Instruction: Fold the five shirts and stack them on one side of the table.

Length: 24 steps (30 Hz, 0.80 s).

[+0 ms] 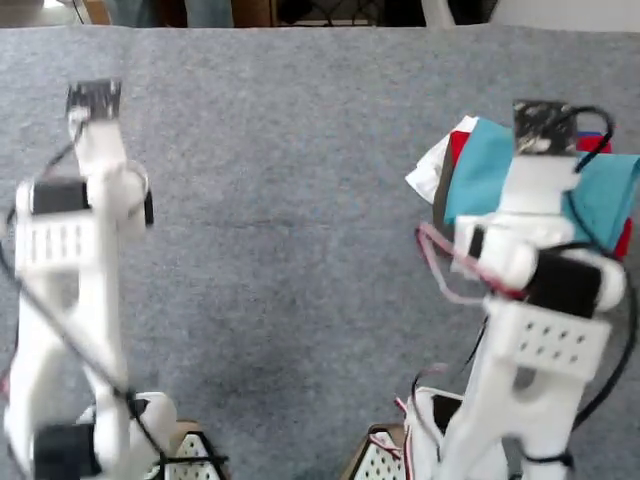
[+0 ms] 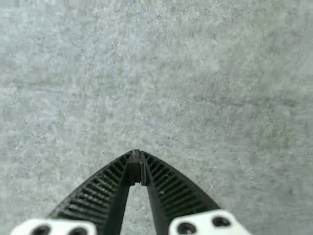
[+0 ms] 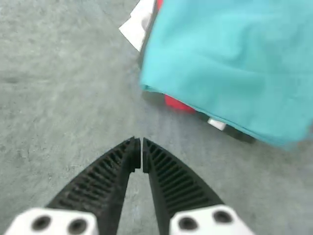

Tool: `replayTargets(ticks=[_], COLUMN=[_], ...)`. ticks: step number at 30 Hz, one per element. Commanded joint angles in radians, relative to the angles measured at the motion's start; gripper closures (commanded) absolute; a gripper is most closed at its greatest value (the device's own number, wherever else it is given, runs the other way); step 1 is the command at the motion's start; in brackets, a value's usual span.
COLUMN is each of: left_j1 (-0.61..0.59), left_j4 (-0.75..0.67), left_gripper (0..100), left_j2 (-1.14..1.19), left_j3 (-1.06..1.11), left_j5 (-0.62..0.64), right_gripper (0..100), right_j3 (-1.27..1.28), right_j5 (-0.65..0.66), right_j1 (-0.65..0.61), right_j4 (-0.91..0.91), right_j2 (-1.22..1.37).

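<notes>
I see the shirts (image 1: 470, 175) stacked at the right edge of the high view. A teal shirt (image 3: 234, 63) lies on top, with red and white edges showing beneath it. My right claw (image 3: 141, 147) hangs near the pile's edge, tips together. My left claw (image 2: 137, 164) is pinched together too, over the grey table (image 1: 290, 200) at upper left.

No lettering, label, brand, number or sign can be read on the shirts (image 1: 480, 170), on the table (image 1: 300, 200) or on anything else here.
</notes>
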Motion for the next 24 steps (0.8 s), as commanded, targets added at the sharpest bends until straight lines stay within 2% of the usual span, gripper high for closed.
replayTargets(ticks=[1,6,10,15,21,24], left_j1=[-0.008,-0.008,-0.008,-0.008,-0.010,-0.010], left_j4=[-0.094,-0.184,-0.285,-0.371,-0.377,-0.377], left_gripper=[97,97,97,97,97,97], left_j2=[-0.227,-0.414,-0.523,-0.647,-0.836,-0.951], left_j3=[0.251,0.463,0.645,0.875,1.063,1.133], left_j5=[-0.035,-0.055,-0.055,-0.055,-0.055,-0.055], right_gripper=[98.4,98.4,98.4,98.4,98.4,98.4], right_j3=[0.259,0.568,0.776,0.941,1.073,1.139], right_j5=[-0.008,-0.008,-0.008,-0.015,-0.025,-0.123], right_j1=[-0.060,-0.137,-0.212,-0.296,-0.322,-0.322], right_j4=[-0.170,-0.419,-0.542,-0.577,-0.575,-0.575], right_j2=[-0.145,-0.318,-0.404,-0.464,-0.527,-0.585])
